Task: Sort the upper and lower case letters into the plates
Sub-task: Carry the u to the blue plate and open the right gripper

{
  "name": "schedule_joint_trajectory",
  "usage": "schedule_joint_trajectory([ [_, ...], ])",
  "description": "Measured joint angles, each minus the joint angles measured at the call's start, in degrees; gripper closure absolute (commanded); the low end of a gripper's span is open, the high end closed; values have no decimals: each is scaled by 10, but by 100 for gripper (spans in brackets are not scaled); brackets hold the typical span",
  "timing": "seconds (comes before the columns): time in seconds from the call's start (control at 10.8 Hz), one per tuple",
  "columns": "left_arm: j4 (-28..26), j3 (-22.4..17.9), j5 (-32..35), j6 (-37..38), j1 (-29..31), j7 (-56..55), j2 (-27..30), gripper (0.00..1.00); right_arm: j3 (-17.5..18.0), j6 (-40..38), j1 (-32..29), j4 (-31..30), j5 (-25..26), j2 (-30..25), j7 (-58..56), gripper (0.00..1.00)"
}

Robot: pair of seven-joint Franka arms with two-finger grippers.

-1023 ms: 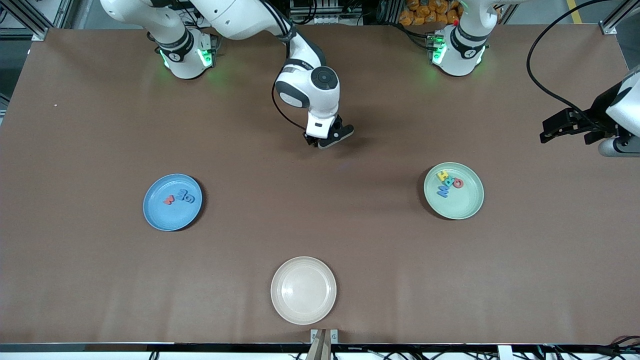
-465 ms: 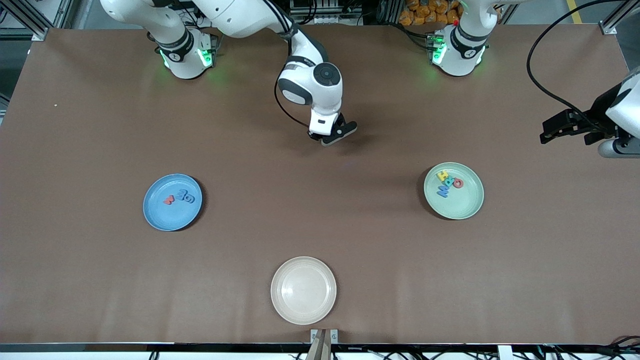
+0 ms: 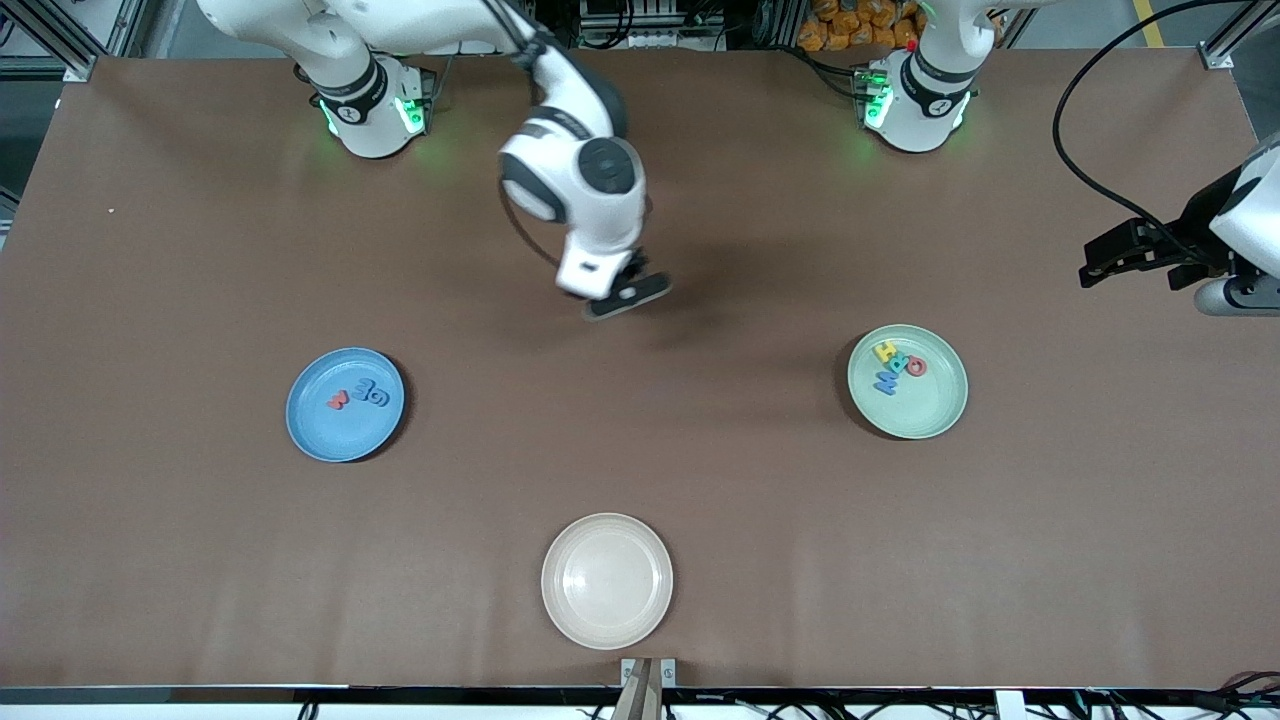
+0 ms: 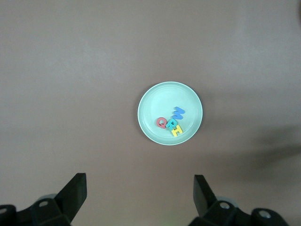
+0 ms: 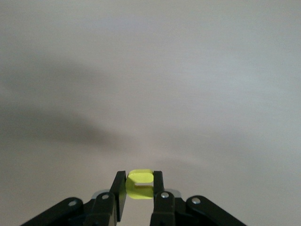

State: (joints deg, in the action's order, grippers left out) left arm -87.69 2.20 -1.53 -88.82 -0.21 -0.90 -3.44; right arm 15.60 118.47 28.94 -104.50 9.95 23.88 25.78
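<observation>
On blue plate (image 3: 345, 436) three letters (image 3: 358, 394); mint plate (image 3: 925, 415) four.

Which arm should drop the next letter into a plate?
Probably the right: its gripper is shut on a yellow letter above the table's middle, while the left gripper hangs open and empty above the green plate.

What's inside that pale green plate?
The green plate holds a huddle of four toy letters: yellow, teal, blue and red-pink. They overlap, so parts of some are hidden.
</observation>
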Motion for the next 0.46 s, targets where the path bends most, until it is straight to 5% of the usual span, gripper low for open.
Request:
schedule_joint_trajectory([
  [0.46, 0, 0, 0, 0, 1, 0, 0, 0, -69, -49, -181, -15, -3, -22, -134, 100],
])
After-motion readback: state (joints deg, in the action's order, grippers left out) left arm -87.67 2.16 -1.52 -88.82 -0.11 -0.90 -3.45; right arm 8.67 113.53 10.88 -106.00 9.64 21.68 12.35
